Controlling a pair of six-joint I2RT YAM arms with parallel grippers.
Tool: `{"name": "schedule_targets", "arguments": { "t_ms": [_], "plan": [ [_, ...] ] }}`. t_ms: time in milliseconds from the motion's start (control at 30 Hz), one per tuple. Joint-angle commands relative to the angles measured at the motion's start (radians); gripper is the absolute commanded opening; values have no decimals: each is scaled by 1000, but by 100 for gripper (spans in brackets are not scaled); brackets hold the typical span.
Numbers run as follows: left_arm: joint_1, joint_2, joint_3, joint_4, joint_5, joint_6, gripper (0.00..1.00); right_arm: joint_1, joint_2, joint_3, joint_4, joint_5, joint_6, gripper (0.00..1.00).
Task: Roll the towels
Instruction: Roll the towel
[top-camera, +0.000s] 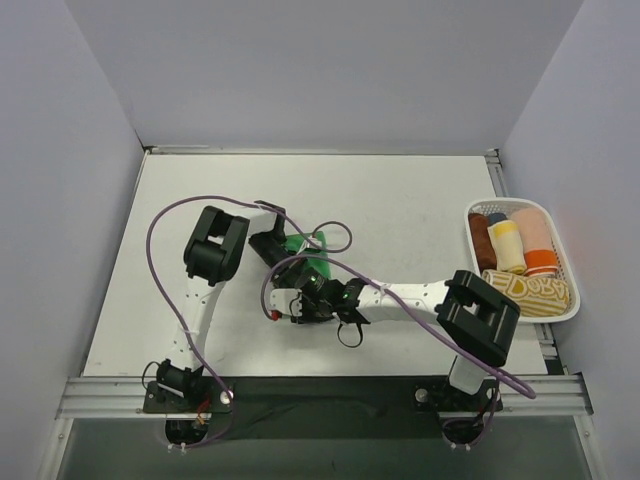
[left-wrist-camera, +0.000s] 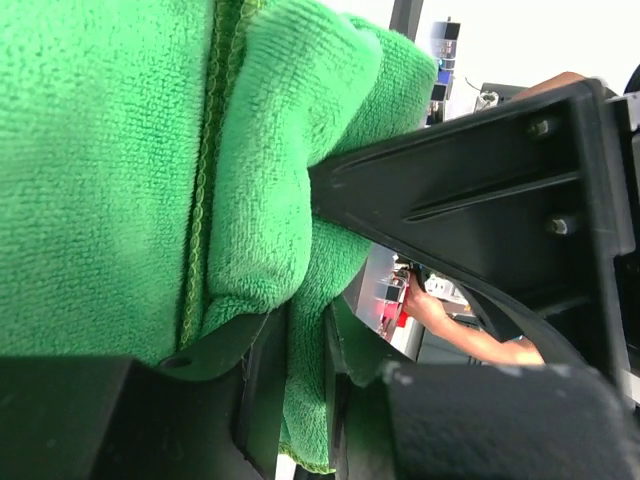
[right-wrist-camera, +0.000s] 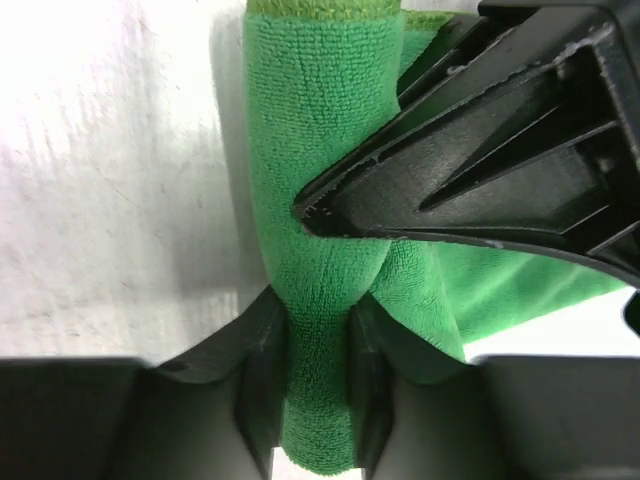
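**Both claws closed on the green towel, mid-tabletop**

The green towel (top-camera: 301, 245) lies bunched near the middle of the tabletop (top-camera: 400, 200), largely covered by the two wrists. The left claw (left-wrist-camera: 305, 270) is narrow, with a thick fold of terry cloth pinched between its fingers. The right claw (right-wrist-camera: 310, 260) is also narrow and grips a rolled edge of the same towel. The pale yellow towel (top-camera: 508, 246) stands rolled in the white basket (top-camera: 528, 319) at the right edge.
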Motion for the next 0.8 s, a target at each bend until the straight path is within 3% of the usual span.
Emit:
{"name": "schedule_targets", "arguments": {
  "t_ms": [0,33,67,133,267,367,633,767],
  "plan": [
    [28,64,-9,28,-190,97,28,-3,21,5,-32,-111,15,19],
    [37,61,-10,38,-188,82,28,-15,30,40,-59,-139,48,3],
    [44,55,-13,46,-184,73,32,-29,62,63,-137,-168,67,0],
    [66,10,-47,77,-155,58,45,-84,105,133,-245,-282,114,0],
    [123,-164,-164,182,-132,7,57,-179,185,253,-429,-479,170,0],
    [177,-229,-199,216,-100,-38,62,-198,240,308,-553,-553,113,0],
    [479,-442,-172,285,-33,-157,65,-231,389,492,-773,-707,72,0],
    [596,-641,-176,365,-75,-200,65,-259,467,561,-880,-797,72,0]
  ]
}}
